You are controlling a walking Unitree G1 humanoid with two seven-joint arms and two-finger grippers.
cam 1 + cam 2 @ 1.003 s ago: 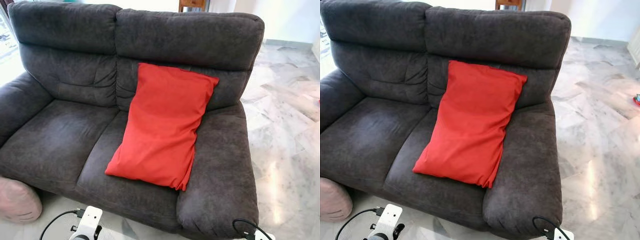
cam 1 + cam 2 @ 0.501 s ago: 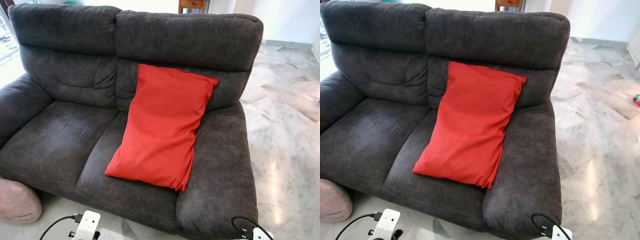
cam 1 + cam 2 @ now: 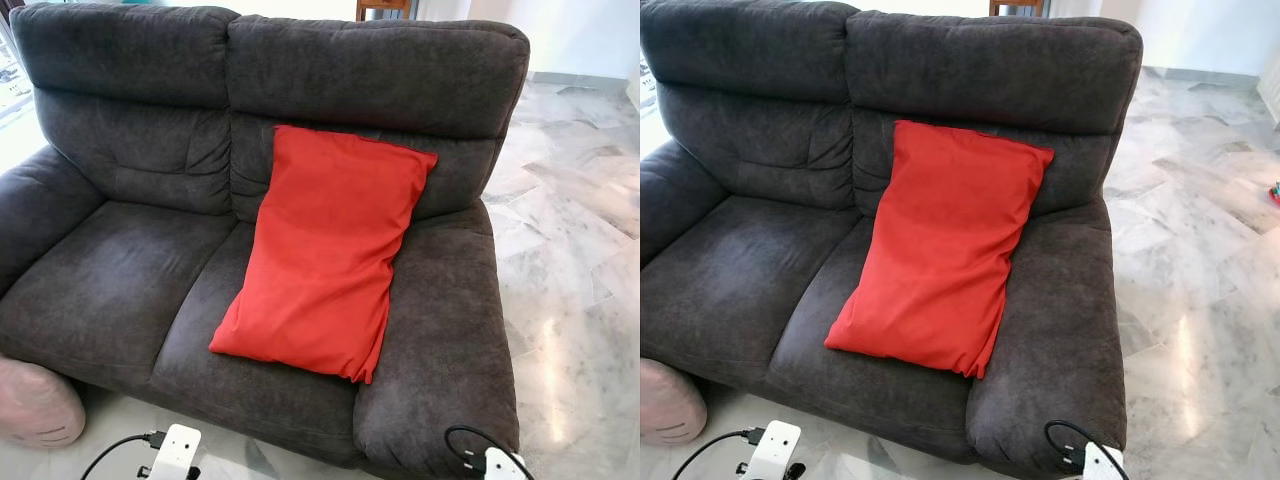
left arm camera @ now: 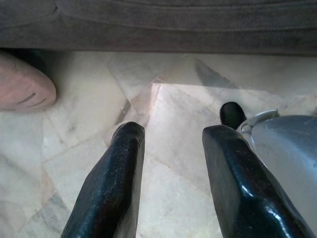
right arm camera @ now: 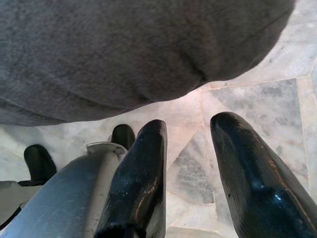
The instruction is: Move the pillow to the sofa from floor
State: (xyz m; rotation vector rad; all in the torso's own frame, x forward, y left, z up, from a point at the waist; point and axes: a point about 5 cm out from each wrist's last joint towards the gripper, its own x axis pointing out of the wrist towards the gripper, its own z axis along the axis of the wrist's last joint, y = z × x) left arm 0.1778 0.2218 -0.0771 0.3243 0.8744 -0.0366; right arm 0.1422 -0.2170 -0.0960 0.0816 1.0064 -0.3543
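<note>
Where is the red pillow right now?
In the head views, the red pillow lies on the grey sofa, on its right-hand seat, leaning against the backrest beside the right armrest.

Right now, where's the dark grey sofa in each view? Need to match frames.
Left eye view: dark grey sofa spans most of the frame, red pillow on its right seat.
Right eye view: same, set slightly further left.
Left wrist view: its front base, beyond the left gripper.
Right wrist view: its rounded armrest, beyond the right gripper.
Shared landmark: marble floor.
</note>
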